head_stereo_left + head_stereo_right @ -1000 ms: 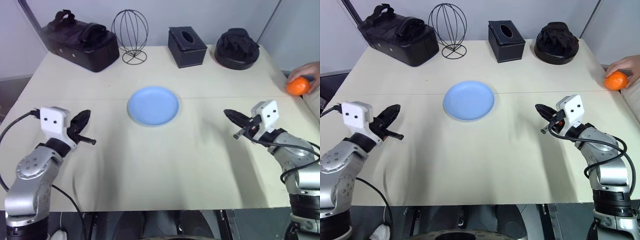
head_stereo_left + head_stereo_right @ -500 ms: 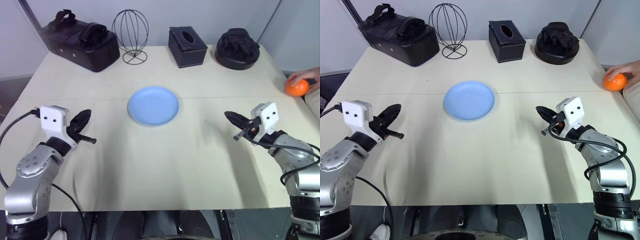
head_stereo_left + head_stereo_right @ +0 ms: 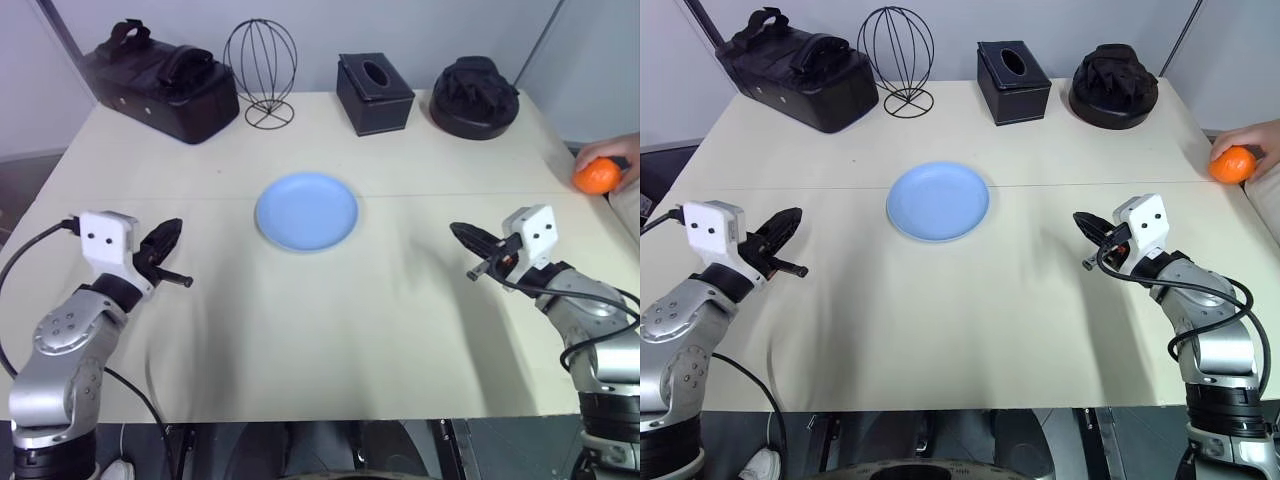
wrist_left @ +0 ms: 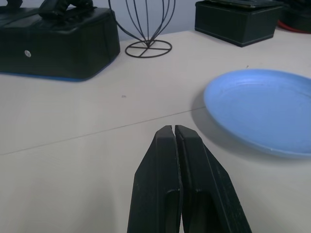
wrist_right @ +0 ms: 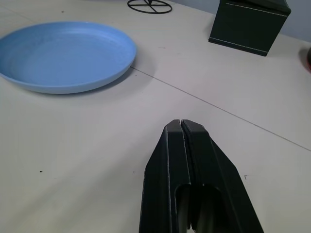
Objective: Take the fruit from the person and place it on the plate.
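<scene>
A person's hand [image 3: 618, 152] at the table's far right edge holds the small orange fruit [image 3: 596, 175] above the tabletop. The light blue plate [image 3: 306, 211] lies flat and bare at the table's middle. My right gripper [image 3: 463, 236] hovers low over the table to the right of the plate, shut with nothing in it, well short of the fruit. My left gripper [image 3: 168, 236] hovers on the left side, also shut and holding nothing. Its wrist view shows the shut fingers [image 4: 187, 160] pointing left of the plate [image 4: 257, 109].
Along the back edge stand a black bag [image 3: 160, 80], a wire basket frame [image 3: 261, 72], a black tissue box [image 3: 373, 93] and a round black object [image 3: 474, 95]. The beige table [image 3: 300, 330] spreads bare between my arms.
The hand with the fruit has shifted slightly at the right edge. Both of my arms stay where they were.
</scene>
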You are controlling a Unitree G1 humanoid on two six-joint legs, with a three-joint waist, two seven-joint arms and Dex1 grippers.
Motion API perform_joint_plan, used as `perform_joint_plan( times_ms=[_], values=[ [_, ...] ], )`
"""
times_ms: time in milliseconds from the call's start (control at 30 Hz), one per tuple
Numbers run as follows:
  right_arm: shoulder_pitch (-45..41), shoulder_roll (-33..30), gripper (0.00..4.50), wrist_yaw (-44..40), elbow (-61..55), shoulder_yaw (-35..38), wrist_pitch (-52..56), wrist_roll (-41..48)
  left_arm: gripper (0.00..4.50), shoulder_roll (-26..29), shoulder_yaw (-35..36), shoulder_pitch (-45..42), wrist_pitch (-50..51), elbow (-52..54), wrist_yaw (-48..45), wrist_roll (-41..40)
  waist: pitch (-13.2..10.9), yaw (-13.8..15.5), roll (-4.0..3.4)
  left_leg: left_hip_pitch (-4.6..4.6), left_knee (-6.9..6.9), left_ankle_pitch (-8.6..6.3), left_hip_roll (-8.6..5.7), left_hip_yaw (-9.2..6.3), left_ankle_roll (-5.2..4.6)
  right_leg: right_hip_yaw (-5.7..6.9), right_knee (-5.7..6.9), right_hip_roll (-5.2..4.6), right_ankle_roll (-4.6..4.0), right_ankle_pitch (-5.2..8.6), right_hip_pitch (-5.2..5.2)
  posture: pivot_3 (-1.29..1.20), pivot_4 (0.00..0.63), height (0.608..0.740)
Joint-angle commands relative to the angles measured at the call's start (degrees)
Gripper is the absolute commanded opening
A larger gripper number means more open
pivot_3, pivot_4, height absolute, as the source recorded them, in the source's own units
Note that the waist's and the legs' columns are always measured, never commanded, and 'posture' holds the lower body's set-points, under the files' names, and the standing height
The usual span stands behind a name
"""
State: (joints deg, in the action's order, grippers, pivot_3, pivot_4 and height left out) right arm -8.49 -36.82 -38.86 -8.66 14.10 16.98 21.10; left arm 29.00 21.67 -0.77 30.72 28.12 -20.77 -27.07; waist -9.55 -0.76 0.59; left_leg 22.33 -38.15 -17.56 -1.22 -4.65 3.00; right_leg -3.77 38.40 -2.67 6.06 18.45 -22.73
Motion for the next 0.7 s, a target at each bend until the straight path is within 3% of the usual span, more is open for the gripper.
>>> perform_joint_plan(
  times_ms=[33,700],
  values=[
    [-0.34,-0.07,0.0,0.2,-1.71,1.23,-0.78,0.54,0.07,0.06,1.36,-0.38,-0.36,1.23,0.3,-0.92,0.0,0.0,0.0,0.0,0.0,0.0,0.0,0.0,0.0,0.0,0.0,0.0,0.0,0.0,0.0,0.0,0.15,0.74],
    [-0.91,-0.18,0.0,0.77,-1.37,1.38,-0.81,0.4,0.07,0.09,1.12,-0.18,-0.88,0.82,0.22,-0.89,0.0,0.0,0.0,0.0,0.0,0.0,0.0,0.0,0.0,0.0,0.0,0.0,0.0,0.0,0.0,0.0,0.15,0.74]
  ],
)
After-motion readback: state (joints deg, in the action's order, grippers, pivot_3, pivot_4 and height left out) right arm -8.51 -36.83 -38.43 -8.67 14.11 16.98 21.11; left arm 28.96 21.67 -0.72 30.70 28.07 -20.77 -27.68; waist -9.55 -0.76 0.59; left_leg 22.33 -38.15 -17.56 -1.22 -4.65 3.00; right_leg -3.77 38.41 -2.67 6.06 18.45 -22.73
